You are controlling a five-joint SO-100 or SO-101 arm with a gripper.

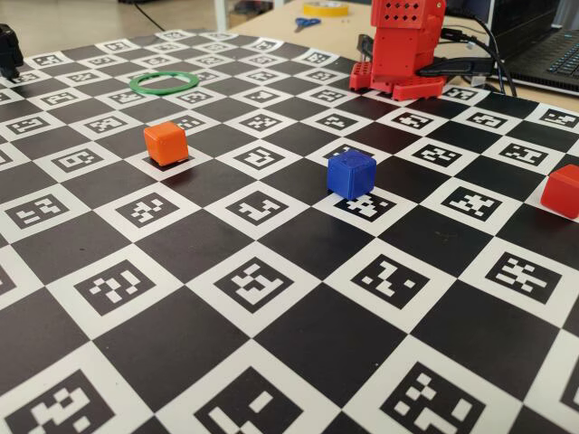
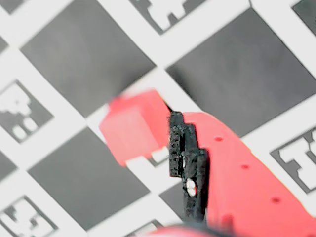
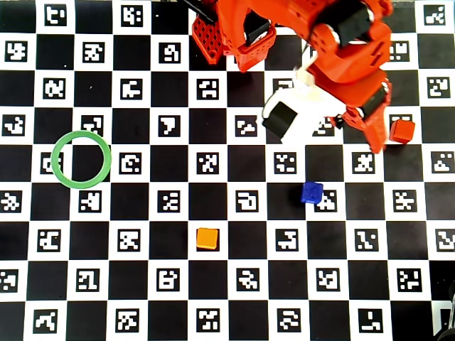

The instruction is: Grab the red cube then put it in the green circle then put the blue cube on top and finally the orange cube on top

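Gripper (image 2: 165, 143) beside red cube (image 2: 134, 127), cube skewed

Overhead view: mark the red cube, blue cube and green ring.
red cube (image 3: 402, 131), overhead view, top face
blue cube (image 3: 311, 192), overhead view, top face
green ring (image 3: 60, 146), overhead view, left part of the band

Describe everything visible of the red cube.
The red cube is a small, matte, deep red block of plastic look, resting flat on the checkered marker board. The overhead view shows it far right, well away from the green circle. In the wrist view it sits just left of the gripper's black-padded finger, apparently ungrasped.
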